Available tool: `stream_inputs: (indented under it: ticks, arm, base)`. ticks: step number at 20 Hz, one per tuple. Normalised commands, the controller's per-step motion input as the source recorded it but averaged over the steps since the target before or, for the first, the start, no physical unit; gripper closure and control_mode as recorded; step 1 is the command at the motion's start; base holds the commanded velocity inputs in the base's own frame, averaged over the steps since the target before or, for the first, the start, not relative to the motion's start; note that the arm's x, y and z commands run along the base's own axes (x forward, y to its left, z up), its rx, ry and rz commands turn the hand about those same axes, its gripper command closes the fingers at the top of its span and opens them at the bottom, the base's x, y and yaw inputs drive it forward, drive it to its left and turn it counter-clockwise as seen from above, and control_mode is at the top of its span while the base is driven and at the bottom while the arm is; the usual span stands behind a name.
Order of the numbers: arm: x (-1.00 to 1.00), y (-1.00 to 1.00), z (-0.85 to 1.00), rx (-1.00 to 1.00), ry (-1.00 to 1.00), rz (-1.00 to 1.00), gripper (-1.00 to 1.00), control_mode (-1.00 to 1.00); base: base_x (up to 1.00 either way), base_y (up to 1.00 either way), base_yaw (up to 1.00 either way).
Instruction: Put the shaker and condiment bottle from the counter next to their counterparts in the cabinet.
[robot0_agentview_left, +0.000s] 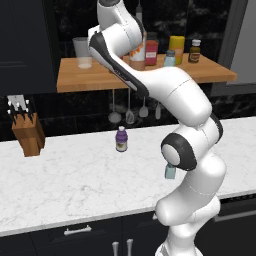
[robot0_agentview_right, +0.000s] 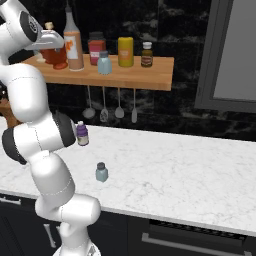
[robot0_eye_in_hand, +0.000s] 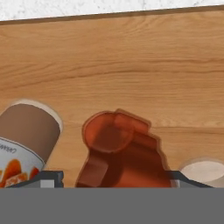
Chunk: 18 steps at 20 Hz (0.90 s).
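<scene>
Shaker (robot0_agentview_right: 101, 172): stands upright on the desk (robot0_agentview_right: 190, 170), cap up, not yet moved; purple bottle (robot0_agentview_right: 82, 134) farther back at 11 o'clock.
Condiment bottle (robot0_agentview_right: 54, 54): upright on the cabinet (robot0_agentview_right: 150, 75) shelf, long axis vertical, just beside the tall orange-labelled bottle (robot0_agentview_right: 73, 42), likely set there to join it.
Tool (robot0_agentview_right: 50, 36): jaws spread wide around the bottle's neck, apparently gripping nothing.
Shelf shaker (robot0_agentview_right: 104, 63): upright, farther right.

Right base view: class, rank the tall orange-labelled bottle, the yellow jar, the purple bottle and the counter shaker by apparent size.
1. tall orange-labelled bottle
2. yellow jar
3. purple bottle
4. shaker

The last two look close in size; their differing nearness to the camera makes that order unsure.
</scene>
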Motion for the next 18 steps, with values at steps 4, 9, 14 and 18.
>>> stream_inputs:
  ticks: [4,9,14,18]
  arm:
    - [0.05,0.01,-0.33,0.00,0.00,0.00,-1.00,-1.00]
    - [0.00,0.05,-0.24,0.00,0.00,0.04,-1.00,-1.00]
    - [-0.04,0.09,-0.17,0.00,-0.01,0.06,-1.00,-1.00]
    - [-0.30,0.09,-0.01,0.00,-0.12,0.09,-1.00,-1.00]
  base:
    - [0.00,0.00,0.00]
    - [0.00,0.00,0.00]
    - [0.00,0.00,0.00]
    - [0.00,0.00,0.00]
